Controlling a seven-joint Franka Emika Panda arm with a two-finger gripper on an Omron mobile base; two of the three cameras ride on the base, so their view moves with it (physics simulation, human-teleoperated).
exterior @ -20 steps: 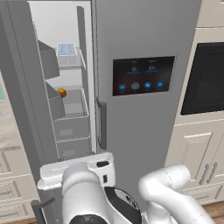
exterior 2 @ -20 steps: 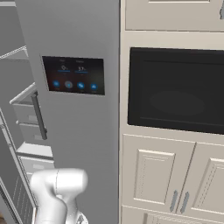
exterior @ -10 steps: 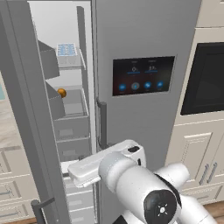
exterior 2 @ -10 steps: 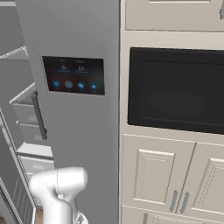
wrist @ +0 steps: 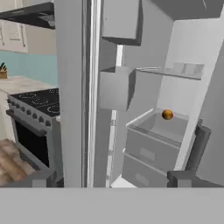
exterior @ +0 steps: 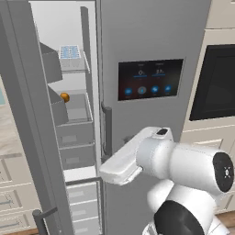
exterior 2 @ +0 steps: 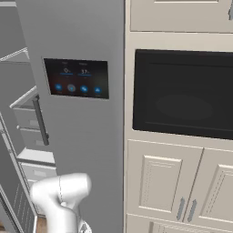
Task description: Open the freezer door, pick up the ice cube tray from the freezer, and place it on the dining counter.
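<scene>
Gripper [wrist: 111, 179] jaws wide, empty, facing the open freezer [exterior: 75, 137]. Tray [exterior: 70, 52] lies on the upper shelf [exterior: 73, 66], well above the gripper. Orange ball [exterior: 65, 97] sits in a bin [exterior: 75, 110] below. Freezer door [exterior: 25, 124] stands swung open at left; stove [wrist: 30, 127] beyond it.

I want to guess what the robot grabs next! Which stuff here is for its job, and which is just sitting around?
For the job:
- freezer door, already swung open
- freezer
- ice cube tray, on the top shelf
- pincer, open and empty

Just sitting around:
- orange ball in a bin
- touchscreen door
- black oven
- stove
</scene>
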